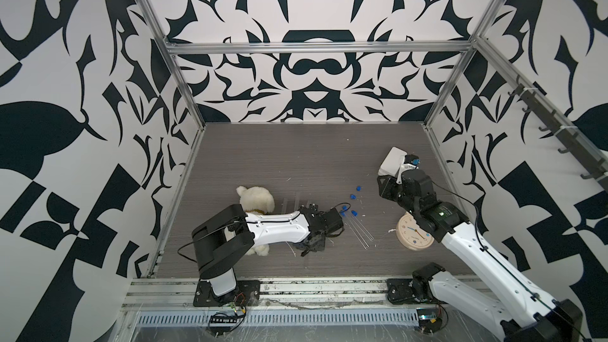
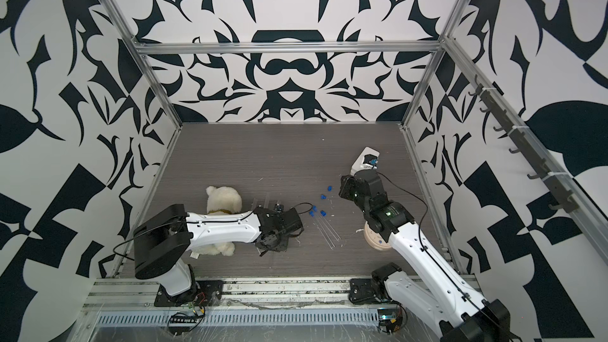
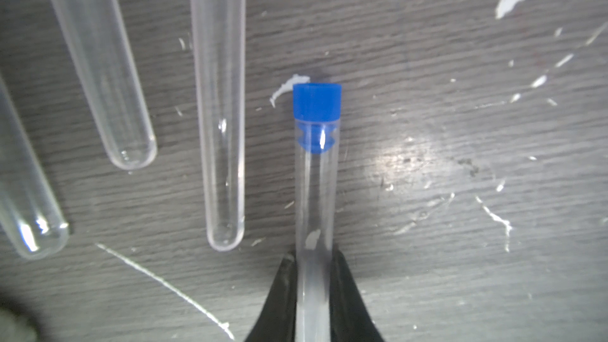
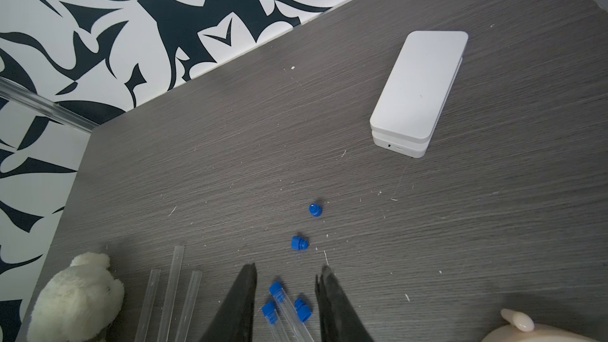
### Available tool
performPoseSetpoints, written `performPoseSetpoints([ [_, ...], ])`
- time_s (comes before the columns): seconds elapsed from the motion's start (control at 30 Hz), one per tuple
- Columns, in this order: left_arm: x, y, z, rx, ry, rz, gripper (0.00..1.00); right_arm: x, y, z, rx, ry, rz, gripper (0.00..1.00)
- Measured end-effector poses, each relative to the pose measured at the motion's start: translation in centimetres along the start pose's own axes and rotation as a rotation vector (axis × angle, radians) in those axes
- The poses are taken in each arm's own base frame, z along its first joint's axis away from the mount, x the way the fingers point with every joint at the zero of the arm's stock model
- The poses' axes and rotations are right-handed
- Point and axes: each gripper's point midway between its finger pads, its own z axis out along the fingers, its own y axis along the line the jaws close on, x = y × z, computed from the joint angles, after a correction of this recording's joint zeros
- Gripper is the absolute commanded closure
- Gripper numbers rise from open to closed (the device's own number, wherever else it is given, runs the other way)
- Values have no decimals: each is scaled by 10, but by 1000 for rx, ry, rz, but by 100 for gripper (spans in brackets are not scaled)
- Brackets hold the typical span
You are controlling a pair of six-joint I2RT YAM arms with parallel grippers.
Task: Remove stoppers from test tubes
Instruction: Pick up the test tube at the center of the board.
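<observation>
Left claw (image 3: 314, 258), arm stretched low, clamps stoppered test tube (image 3: 315, 192).

Stoppers (image 1: 352, 196) lie between plush dog (image 1: 255, 197) and case (image 1: 390, 161) — test tubes (image 1: 356, 232) just before them.

plush dog (image 1: 255, 200), white case (image 4: 418, 93), round clock (image 1: 413, 236)

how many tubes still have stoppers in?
3. One tube is clamped in the left end effector; two capped tubes lie side by side between it and the clock. Others may be hidden.
</observation>
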Motion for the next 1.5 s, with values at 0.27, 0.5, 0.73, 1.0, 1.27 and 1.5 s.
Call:
performPoseSetpoints([
  [0.27,-14,1,-15,9,-76,41,85,3,4,0,-21,15,7,67],
  [0.5,-59,-14,-93,180,-368,74,84,3,10,1,-57,20,31,68],
  [0.73,-76,-20,-134,293,-542,138,84,11,42,13,-215,81,76,70],
  [1.0,-75,-36,-144,389,-591,222,84,49,103,31,-417,218,36,70],
  [1.27,-74,-48,-149,446,-597,268,84,72,139,37,-518,282,18,68],
  [1.5,-72,-51,-150,461,-595,283,84,65,149,33,-557,265,44,68],
])
